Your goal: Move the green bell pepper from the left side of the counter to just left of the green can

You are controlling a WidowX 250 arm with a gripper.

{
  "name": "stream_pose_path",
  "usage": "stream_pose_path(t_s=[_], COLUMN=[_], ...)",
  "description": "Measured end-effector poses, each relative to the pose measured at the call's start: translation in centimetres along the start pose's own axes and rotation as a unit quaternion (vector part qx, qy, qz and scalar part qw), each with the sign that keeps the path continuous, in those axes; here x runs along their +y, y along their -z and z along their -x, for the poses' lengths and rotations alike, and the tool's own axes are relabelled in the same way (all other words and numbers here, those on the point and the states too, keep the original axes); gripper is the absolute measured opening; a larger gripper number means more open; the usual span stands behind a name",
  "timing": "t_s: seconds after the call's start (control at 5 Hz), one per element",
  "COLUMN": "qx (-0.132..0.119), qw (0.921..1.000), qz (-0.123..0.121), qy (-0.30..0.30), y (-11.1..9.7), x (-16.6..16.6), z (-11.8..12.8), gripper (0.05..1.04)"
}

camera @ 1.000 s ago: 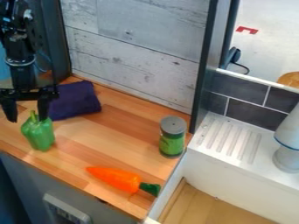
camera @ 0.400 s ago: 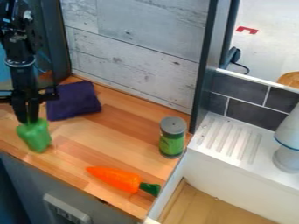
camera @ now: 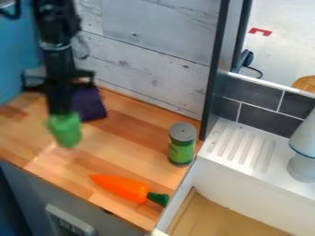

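The black gripper (camera: 60, 110) hangs over the left part of the wooden counter, shut on the top of a green bell pepper (camera: 64, 131). The pepper is blurred and hangs upright below it. Just behind, partly covered by the arm, lies a folded dark purple cloth (camera: 90, 104). An orange toy carrot (camera: 120, 186) with a green top lies near the counter's front edge. Upright at the right side of the counter stands a green jar with a grey lid (camera: 181, 144).
A white sink with a ribbed drainboard (camera: 241, 146) adjoins the counter on the right, with a pale grey-white object (camera: 302, 156) standing on it. Behind the counter rises a grey wood-panel wall (camera: 144, 50), ending at a dark upright post (camera: 215, 64).
The gripper, open above the pepper at first, shut on its top. Since then it has moved right and up, the pepper with it.
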State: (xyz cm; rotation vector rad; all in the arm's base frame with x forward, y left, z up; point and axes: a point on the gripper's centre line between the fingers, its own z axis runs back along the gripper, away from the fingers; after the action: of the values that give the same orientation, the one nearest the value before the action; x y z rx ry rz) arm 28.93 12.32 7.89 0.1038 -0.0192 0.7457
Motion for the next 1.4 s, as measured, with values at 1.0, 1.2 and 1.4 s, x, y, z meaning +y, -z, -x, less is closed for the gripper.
stream_pose_path(t_s=[1.0,1.2,1.4], qx=[-0.086,-0.089,-0.08], qw=[0.992,0.9913,0.9926], qz=[0.042,0.054,0.053], qy=[0.082,0.08,0.075], y=[-0.5,0.4,1.0], x=[-12.5,-13.0,-12.9], z=[-0.1,-0.1,-0.1], gripper=[0.109,0.109,0.132])
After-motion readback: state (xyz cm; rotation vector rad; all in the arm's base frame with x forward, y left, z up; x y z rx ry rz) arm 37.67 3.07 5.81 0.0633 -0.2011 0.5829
